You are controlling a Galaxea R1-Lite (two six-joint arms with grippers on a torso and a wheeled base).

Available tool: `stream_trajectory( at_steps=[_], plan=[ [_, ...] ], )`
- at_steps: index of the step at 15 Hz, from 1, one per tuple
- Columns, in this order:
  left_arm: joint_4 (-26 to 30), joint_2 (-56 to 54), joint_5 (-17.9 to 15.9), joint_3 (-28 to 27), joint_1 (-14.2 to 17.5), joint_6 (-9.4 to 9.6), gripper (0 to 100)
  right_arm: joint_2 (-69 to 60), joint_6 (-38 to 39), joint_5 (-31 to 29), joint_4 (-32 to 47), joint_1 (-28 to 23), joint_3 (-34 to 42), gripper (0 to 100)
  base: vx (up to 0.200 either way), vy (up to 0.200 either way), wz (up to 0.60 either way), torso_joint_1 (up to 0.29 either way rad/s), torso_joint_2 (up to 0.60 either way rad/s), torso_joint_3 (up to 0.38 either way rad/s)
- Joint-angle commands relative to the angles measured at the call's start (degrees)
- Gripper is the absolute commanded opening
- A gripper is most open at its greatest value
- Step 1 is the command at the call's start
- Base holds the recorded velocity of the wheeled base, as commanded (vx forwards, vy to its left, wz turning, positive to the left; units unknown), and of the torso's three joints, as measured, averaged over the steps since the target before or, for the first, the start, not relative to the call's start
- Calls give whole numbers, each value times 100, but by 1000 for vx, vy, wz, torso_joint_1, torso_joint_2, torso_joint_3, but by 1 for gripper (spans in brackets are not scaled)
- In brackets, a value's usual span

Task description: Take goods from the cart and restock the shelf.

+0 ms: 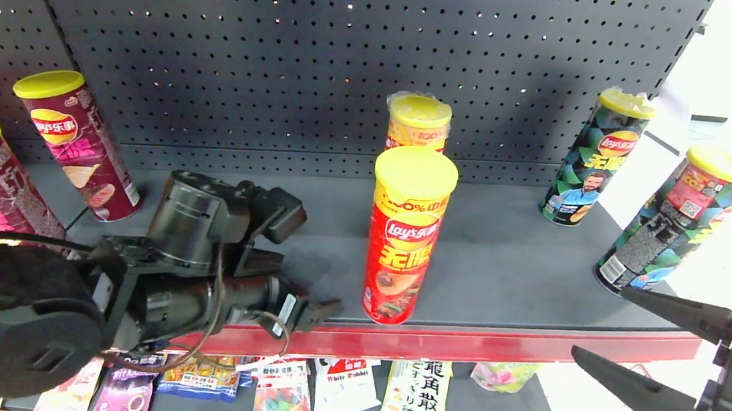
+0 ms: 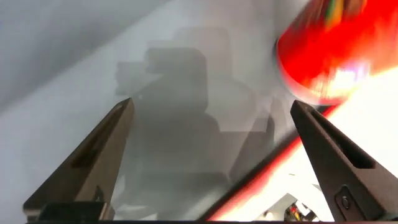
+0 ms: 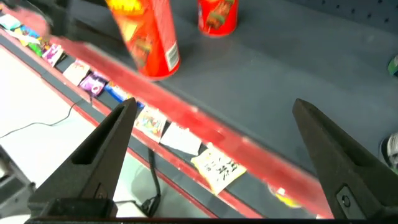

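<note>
A red chip can (image 1: 406,236) with a yellow lid stands upright near the front edge of the grey shelf (image 1: 507,273); a second red can (image 1: 418,123) stands behind it. My left gripper (image 1: 317,311) sits low at the shelf's front edge, just left of the front can. In the left wrist view it (image 2: 211,106) is open and empty, with the red can (image 2: 329,50) off to one side. My right gripper (image 1: 598,322) hangs open and empty off the shelf's right front corner. The right wrist view shows its fingers (image 3: 214,106) spread over the red shelf lip (image 3: 186,112), with both red cans (image 3: 149,37) beyond.
Two maroon cans (image 1: 76,144) stand at the shelf's left and two dark green cans (image 1: 595,160) at its right. A perforated back panel (image 1: 326,61) closes the rear. Snack packets (image 1: 281,392) lie on the lower shelf. Bare shelf lies between the red and green cans.
</note>
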Motion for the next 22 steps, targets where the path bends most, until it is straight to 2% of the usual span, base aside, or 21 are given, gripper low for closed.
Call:
stream_trajectory(
  at_steps=[1,2,3,5,6,7,9,11,12,13,15,16,17,18,22],
  plan=[
    [24,-1497,122,1214,38,-5,100,-739,-10,10,1,11,595,100,0,0,0,0,0,0],
    [32,-1866,193,1504,38,13,100,-1030,-10,1,10,2,780,100,0,0,0,0,0,0],
    [138,-2780,395,2066,38,30,100,-1689,-10,-105,203,-33,1140,100,0,0,0,0,0,0],
    [850,-4072,843,2418,135,13,100,-2726,-10,-518,1258,-253,1166,100,0,0,0,0,0,0],
    [1535,-4766,1010,2400,302,-5,100,-3411,-1,-667,2084,-394,1061,100,0,0,0,0,0,0],
    [2071,-5320,1045,2383,451,-14,100,-3947,-1,-764,2787,-534,947,100,0,0,0,0,0,0],
    [3442,-6700,1045,2400,943,-14,100,-5169,-1,-957,4835,-895,349,100,0,0,0,0,0,0],
    [4480,-7666,1045,2383,1374,-31,100,-5556,69,-1291,5925,-1070,-90,100,0,0,0,0,0,0],
    [4708,-7869,1045,2383,1488,-58,100,-5547,139,-1458,5969,-1070,-170,100,0,0,0,0,0,0],
    [5183,-8264,1054,2391,1893,-181,100,-5538,271,-1731,6030,-1070,-170,100,0,0,0,0,0,0],
    [5499,-8475,1045,2418,2385,-251,100,-5512,280,-1968,6066,-1106,-152,100,0,0,0,0,0,0],
    [5701,-8528,1045,2435,2815,-427,100,-5178,289,-2003,6057,-1510,-170,100,0,0,0,0,0,0],
    [5719,-8501,1019,2435,3018,-506,100,-4958,289,-1994,6022,-1923,-161,100,0,0,0,0,0,0],
    [5719,-8475,1019,2435,3132,-585,100,-4800,280,-1994,6030,-2283,-161,100,0,0,0,0,0,0],
    [5710,-9134,1010,2444,3167,-594,100,-4905,271,-1977,6066,-3540,208,100,0,0,0,0,0,0]
  ],
)
